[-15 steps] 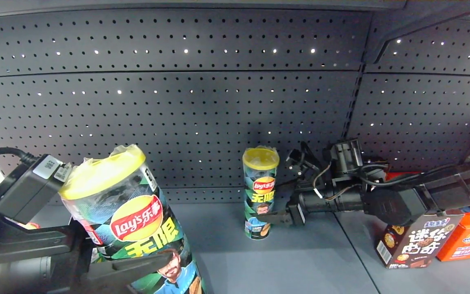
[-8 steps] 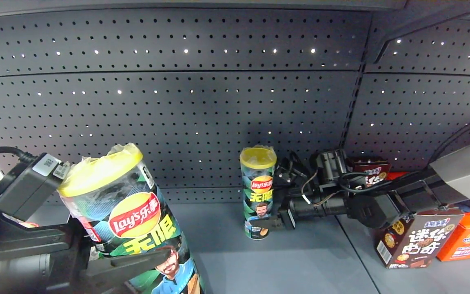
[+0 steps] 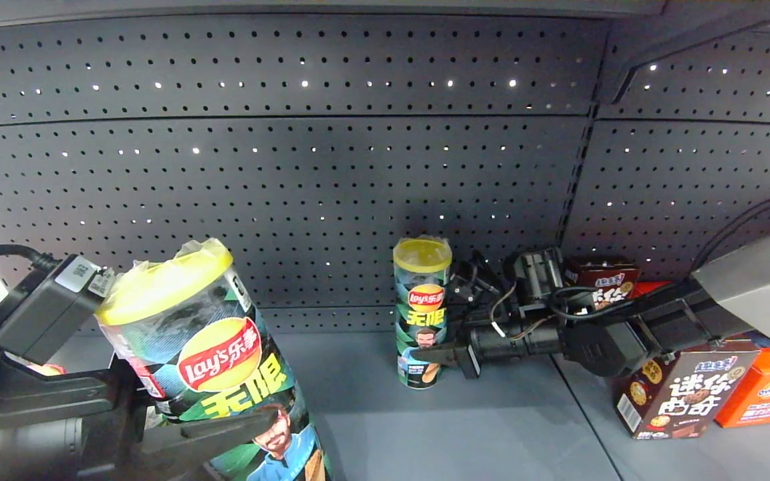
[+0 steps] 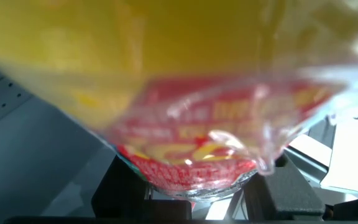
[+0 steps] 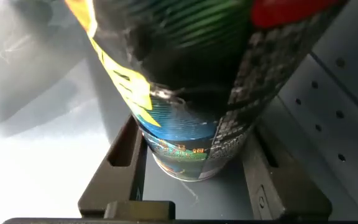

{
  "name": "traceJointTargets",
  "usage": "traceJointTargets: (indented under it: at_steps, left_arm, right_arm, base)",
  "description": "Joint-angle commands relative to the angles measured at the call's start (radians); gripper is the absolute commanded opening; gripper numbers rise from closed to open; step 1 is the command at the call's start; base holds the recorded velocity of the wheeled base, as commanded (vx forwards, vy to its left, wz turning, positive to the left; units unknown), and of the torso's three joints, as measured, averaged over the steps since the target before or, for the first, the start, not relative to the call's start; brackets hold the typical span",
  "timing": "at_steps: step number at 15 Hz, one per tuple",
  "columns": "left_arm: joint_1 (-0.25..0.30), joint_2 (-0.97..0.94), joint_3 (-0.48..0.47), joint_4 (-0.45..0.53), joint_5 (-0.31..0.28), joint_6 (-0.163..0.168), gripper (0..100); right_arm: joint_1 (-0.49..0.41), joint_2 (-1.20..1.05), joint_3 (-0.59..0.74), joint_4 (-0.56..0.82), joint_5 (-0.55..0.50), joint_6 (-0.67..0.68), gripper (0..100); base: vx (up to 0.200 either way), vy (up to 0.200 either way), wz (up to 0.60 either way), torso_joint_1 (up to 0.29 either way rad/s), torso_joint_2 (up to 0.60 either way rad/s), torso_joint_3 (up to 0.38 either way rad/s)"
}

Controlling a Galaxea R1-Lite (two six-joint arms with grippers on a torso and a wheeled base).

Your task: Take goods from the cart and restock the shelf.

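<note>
Two tall chip cans with yellow lids are in view. The near chip can (image 3: 218, 361) is tilted at the lower left, with my left gripper (image 3: 244, 427) shut on its lower body; its lid and wrapper (image 4: 185, 62) loom close in the left wrist view, between the fingers (image 4: 123, 186). The far chip can (image 3: 422, 314) stands upright on the grey shelf board (image 3: 492, 427), close to the pegboard back. My right gripper (image 3: 425, 353) is shut on its lower part from the right. In the right wrist view the can (image 5: 191, 93) sits between both fingers (image 5: 126, 155).
A brown snack box (image 3: 682, 394) and an orange box (image 3: 769, 394) stand at the shelf's right front, under the right arm. Another brown box (image 3: 602, 277) stands behind the arm by the back panel. The pegboard (image 3: 291, 200) closes the back. Bare shelf lies between the cans.
The right arm has moved left and lower and its gripper has shut on the far can, shifting it slightly left; the brown box at the back has come into sight. The left arm and its can have barely moved.
</note>
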Motion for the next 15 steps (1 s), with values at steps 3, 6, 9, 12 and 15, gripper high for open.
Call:
traceJointTargets:
  at_steps: [3,6,9,12,15]
  left_arm:
    - [0.002,-0.002,0.001,-0.002,0.0,0.002,0]
    - [-0.001,0.0,0.001,0.0,0.0,0.002,0]
    - [0.0,-0.005,0.001,0.0,0.001,0.0,0]
    - [0.0,-0.005,0.001,0.001,0.001,0.0,0]
    - [0.0,-0.003,-0.008,0.001,0.003,0.002,0]
  right_arm:
    - [0.002,-0.066,0.024,-0.002,-0.029,0.007,0]
    - [0.002,-0.142,0.078,-0.037,-0.102,0.02,0]
    - [0.037,-0.25,0.206,-0.042,-0.104,0.069,0]
    - [0.106,-0.326,0.335,-0.171,-0.11,0.147,0]
    - [0.145,-0.346,0.45,-0.3,-0.124,0.181,0]
  base:
    - [0.0,0.0,0.0,0.0,0.0,0.0]
    - [0.0,0.0,0.0,0.0,0.0,0.0]
    - [0.0,0.0,0.0,0.0,0.0,0.0]
    - [0.0,0.0,0.0,0.0,0.0,0.0]
    - [0.0,0.0,0.0,0.0,0.0,0.0]
